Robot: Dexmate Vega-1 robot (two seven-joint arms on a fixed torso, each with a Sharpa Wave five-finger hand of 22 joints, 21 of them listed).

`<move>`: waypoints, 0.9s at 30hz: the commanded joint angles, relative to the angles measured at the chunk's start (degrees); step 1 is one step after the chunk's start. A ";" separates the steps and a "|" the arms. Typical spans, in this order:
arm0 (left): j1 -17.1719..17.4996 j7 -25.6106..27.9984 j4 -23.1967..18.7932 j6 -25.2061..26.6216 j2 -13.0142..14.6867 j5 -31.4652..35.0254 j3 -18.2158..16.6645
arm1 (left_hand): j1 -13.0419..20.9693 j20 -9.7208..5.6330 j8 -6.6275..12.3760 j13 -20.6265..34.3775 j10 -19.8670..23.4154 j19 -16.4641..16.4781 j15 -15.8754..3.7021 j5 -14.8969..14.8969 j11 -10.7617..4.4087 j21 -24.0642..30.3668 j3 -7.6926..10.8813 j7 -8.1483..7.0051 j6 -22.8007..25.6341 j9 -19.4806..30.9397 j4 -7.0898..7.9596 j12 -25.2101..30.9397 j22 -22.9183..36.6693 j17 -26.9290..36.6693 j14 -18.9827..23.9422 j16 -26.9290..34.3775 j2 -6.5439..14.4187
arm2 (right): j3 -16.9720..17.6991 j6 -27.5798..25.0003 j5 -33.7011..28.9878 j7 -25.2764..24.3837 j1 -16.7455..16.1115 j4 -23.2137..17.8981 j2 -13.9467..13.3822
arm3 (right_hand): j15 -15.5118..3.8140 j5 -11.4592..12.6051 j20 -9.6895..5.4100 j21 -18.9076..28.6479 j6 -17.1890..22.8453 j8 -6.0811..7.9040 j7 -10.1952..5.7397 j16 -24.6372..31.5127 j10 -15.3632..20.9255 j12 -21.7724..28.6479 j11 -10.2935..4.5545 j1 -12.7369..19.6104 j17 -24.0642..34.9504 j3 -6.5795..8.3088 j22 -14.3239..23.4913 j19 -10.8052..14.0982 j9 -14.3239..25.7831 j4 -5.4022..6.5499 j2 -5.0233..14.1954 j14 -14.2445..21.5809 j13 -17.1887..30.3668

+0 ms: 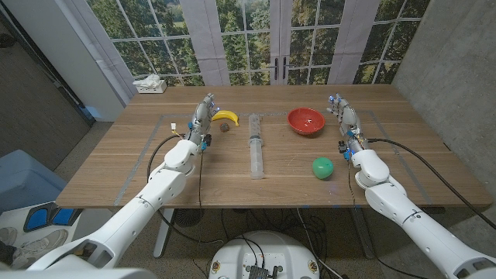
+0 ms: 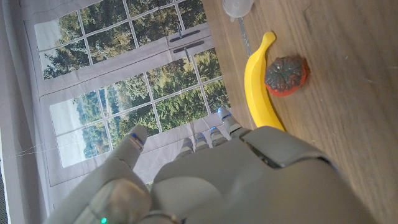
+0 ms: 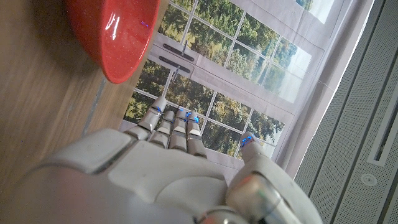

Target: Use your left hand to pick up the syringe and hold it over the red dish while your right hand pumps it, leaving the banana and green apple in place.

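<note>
Head view is showing the syringe lying flat in the middle of the table, between the banana and the red dish. The left hand and right hand are both open with fingers apart, holding nothing. I am guessing the syringe is light, hard and slippery plastic, so gripping round its fat middle looks best.

One syringe, one banana, one green apple and one red dish are lying on the one wooden table. One small brown and red item is sitting beside the banana, and one white box is resting at the far left corner. Two robot hands are showing, the left hand and the right hand.
</note>
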 commanded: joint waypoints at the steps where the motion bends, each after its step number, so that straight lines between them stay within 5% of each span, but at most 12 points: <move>1: -0.58 4.73 -3.70 4.95 -0.75 2.00 1.38 | 1.12 -1.64 0.40 0.30 0.39 1.31 -0.60 -0.23 0.23 -0.81 -0.21 0.60 -0.67 0.36 -2.43 0.04 0.13 0.06 1.04 0.11 -1.28 | 0.18 -0.46 -1.54 -0.98 -1.20 -1.59 -1.14 | -0.48 -0.31 -2.29 -0.39 0.66 0.21 0.19 0.19 0.65 0.54 0.11 0.41 0.10 0.17 0.19 0.29 0.24 -0.36 0.04 0.32 0.00; 8: -0.70 8.08 -6.90 8.56 -0.94 3.91 2.45 | 2.68 -0.25 0.70 0.38 1.37 2.86 0.41 -0.77 1.13 -1.75 -0.37 0.93 -0.61 0.43 -4.97 0.23 0.20 0.12 2.66 0.37 -1.62 | 0.95 0.36 -1.85 -1.46 -2.85 -2.63 -1.83 | -0.43 -0.37 -2.13 -0.78 0.74 0.21 0.20 0.20 0.88 0.61 0.17 0.44 -0.03 0.10 0.19 0.46 0.24 -0.55 0.08 0.48 -0.15; 27: -3.11 14.76 -12.79 19.68 -0.84 10.18 5.75 | 6.68 2.36 1.53 0.56 2.51 5.66 3.06 -1.84 2.43 -3.38 0.14 0.27 0.33 0.61 -8.71 0.38 0.34 0.27 5.29 0.53 -0.46 | 2.31 1.92 -2.64 -1.65 -6.09 -5.45 -3.03 | -0.11 -0.49 -1.80 -1.61 1.29 0.33 0.50 0.24 1.30 0.73 0.44 0.46 -0.35 -0.12 0.22 1.19 0.26 -1.03 0.07 0.97 -0.49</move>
